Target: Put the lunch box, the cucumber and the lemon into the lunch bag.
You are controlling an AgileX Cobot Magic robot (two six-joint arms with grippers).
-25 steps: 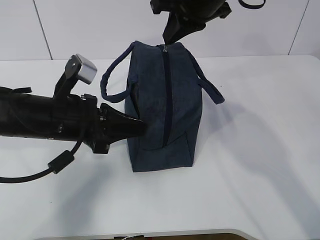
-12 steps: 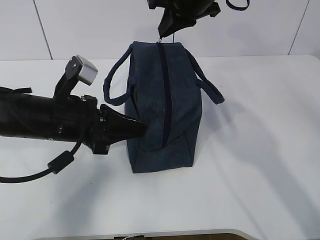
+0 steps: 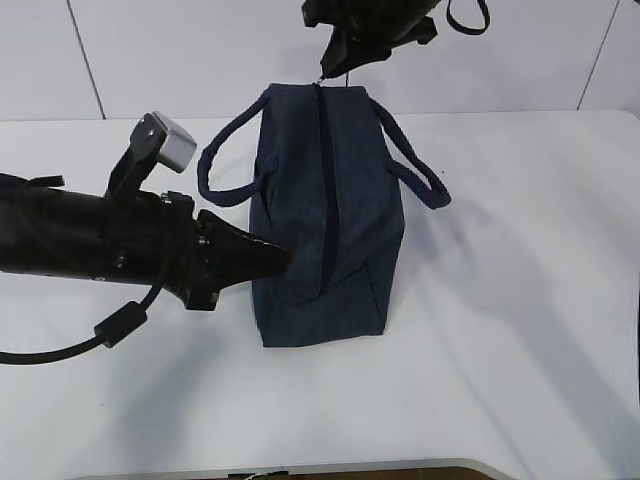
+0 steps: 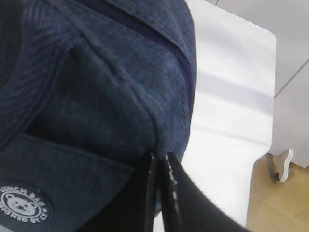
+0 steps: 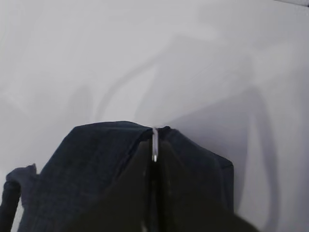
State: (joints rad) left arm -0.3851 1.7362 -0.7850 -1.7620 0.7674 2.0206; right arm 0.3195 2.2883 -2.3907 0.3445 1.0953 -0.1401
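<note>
Exterior view: you see lunch bag [image 3: 328, 215] standing on white table [image 3: 520, 300], zipper [image 3: 327, 190] running along its top. Left gripper [image 3: 283, 260] pressed against bag's side, bag directly ahead of its tips. Right gripper [image 3: 325, 72] sits just above bag's far end.

Left wrist view: left gripper [image 4: 159, 159] jaws pinched together on fold of navy fabric; bag fills frame beyond tips, round bear logo [image 4: 24, 204] to their left.

Right wrist view: right gripper [image 5: 154, 147] jaws clamped on silver ring pull [image 5: 154, 144]; bag lies beneath and around tips.
</note>
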